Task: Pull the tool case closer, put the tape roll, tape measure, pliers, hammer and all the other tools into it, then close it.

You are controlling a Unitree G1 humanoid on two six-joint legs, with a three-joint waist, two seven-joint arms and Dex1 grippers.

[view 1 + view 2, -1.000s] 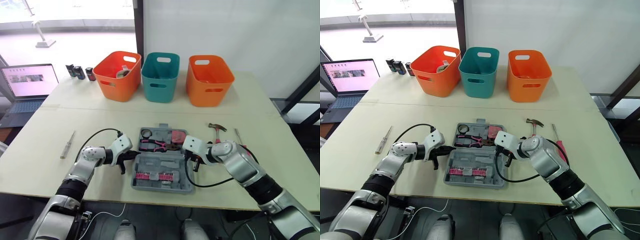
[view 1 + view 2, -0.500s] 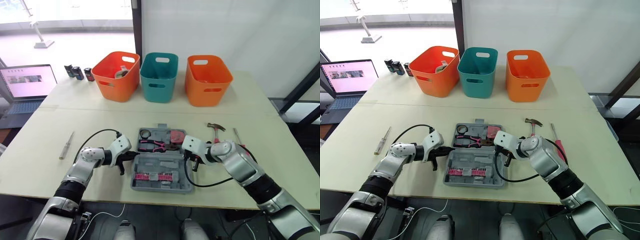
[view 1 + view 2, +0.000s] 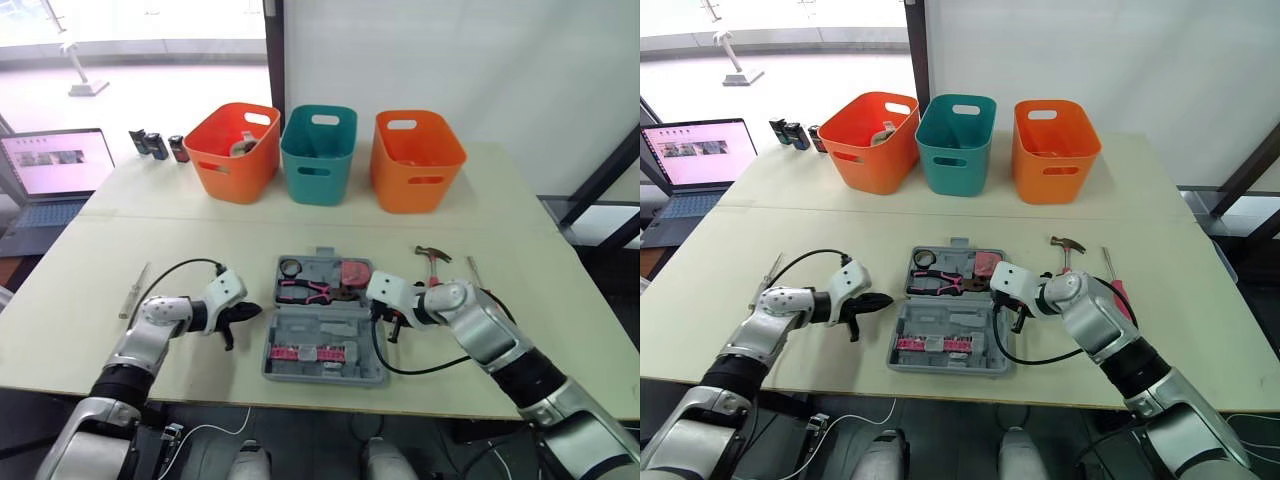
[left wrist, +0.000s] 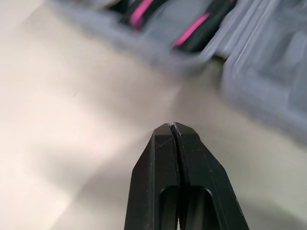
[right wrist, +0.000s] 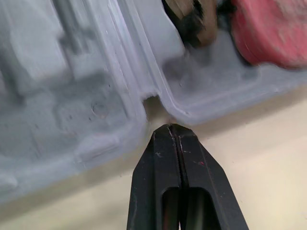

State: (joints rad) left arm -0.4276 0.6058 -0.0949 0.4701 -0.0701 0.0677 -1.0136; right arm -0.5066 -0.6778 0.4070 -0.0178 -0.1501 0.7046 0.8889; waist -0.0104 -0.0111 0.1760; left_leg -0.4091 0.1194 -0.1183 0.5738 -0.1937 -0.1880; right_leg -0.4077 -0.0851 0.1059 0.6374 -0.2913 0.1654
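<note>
Left gripper [image 4: 173, 128]: fingers pressed together on nothing, over bare table [image 3: 200, 250] just beside the case's left edge, apart from it.
Right gripper [image 5: 168, 129]: fingers pressed together, empty, tips at the notch in the case's right rim where its halves meet; whether they touch I cannot tell.
Case [image 3: 322, 322]: open flat in front of the robot, between the two grippers.
Case contents: pliers [image 3: 310, 291], a red tape measure [image 3: 355, 272] and a dark ring, likely the tape roll [image 3: 292, 267], lie in the far half.
Case handling: probably stiff moulded plastic, fairly light, and should slide easily on the smooth top. The halves hinge, so a pull on one half may fold it.
Case hold: best pressed from both side rims near the hinge, or hooked over the far wall.
Hammer [image 3: 433, 258]: on the table right of the case; likely head-heavy, so take the handle close to the head.
Screwdriver [image 3: 133, 290]: well left of the case; thin, flat, likely to roll, so pinch across its shaft.
</note>
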